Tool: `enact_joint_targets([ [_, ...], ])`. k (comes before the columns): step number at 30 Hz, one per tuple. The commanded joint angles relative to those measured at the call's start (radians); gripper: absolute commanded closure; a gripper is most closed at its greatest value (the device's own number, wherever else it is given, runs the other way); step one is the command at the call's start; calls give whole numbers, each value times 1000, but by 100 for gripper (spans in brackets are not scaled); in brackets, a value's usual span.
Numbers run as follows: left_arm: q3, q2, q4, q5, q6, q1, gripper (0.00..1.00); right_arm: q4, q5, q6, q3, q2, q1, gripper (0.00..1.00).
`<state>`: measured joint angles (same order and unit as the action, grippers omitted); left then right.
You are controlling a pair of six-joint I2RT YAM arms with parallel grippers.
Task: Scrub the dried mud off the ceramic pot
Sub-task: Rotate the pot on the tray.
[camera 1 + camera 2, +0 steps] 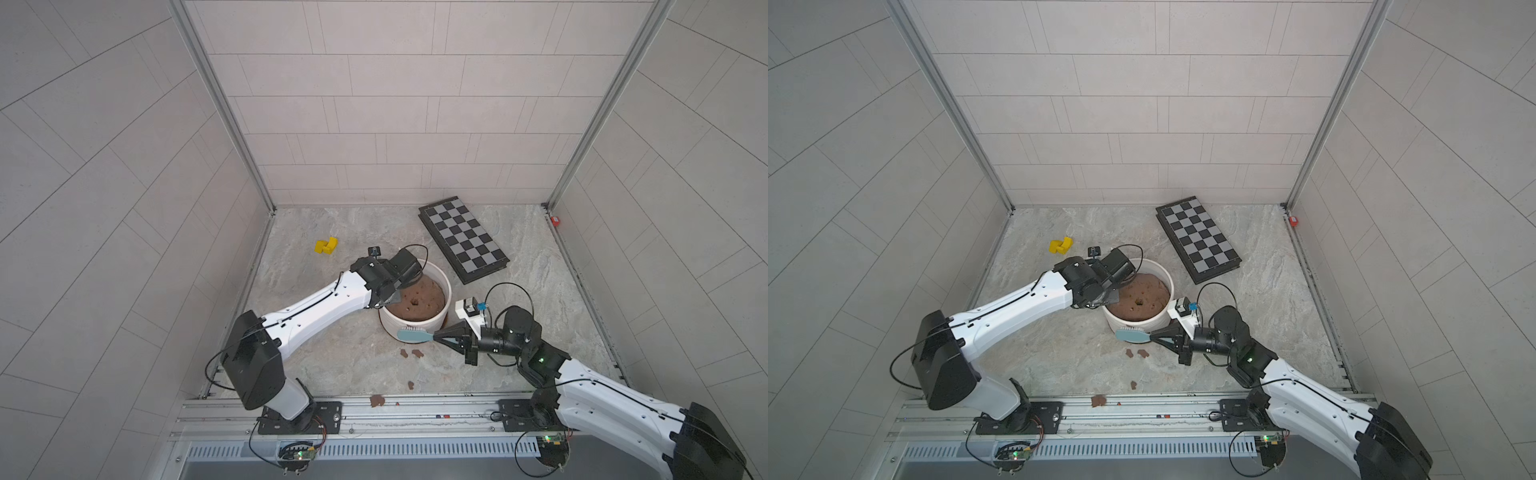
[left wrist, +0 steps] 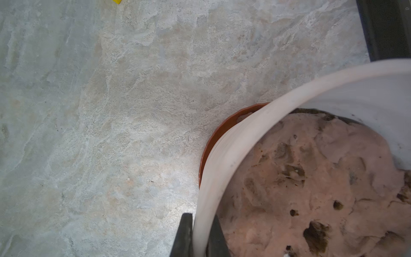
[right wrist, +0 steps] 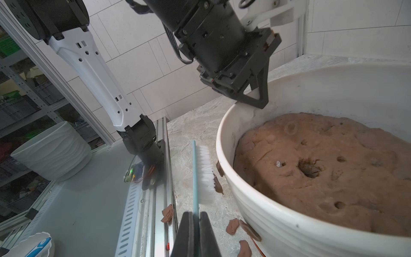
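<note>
Left end effector [image 2: 200, 231] is pinched shut on the rim of the ceramic pot [image 3: 289, 227], one finger inside, one outside. Right end effector [image 3: 193, 222] is clamped on the thin teal handle of the brush [image 3: 205, 175]. Bristles face the pot wall, tips at a dried mud [image 3: 219, 188] patch. More patches lower on the ribbed wall; loose flakes [image 1: 417, 353] on the bench [image 1: 332, 361].

Pot stands mid-bench on an orange saucer [image 2: 213, 135], packed with brown fill [image 3: 322, 166].

Likely handling:
- Pot: heavy, rigid, smooth so slippery, chips if knocked. Rim pinch is the sensible hold, though it may skid on the saucer under brush pressure.
- Brush: light; thin handle could twist in the grip.

Room: open bench to the pot's front and left. Chessboard [image 1: 463, 239] sits near behind it, front rail [image 1: 415, 409] further out in front.
</note>
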<state>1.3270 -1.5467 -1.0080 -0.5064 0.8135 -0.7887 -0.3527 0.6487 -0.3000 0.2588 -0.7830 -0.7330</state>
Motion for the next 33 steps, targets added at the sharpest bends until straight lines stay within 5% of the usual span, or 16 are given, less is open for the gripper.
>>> enact_joint_targets([
  [1,29,-20,42,46,-176,42,100,-22,11,-5,16,5,3,100],
  [12,54,-53,60,99,-383,72,100,18,15,-11,54,34,3,100],
  [33,61,-81,65,171,-361,75,100,-90,-260,-19,57,-86,-64,100],
])
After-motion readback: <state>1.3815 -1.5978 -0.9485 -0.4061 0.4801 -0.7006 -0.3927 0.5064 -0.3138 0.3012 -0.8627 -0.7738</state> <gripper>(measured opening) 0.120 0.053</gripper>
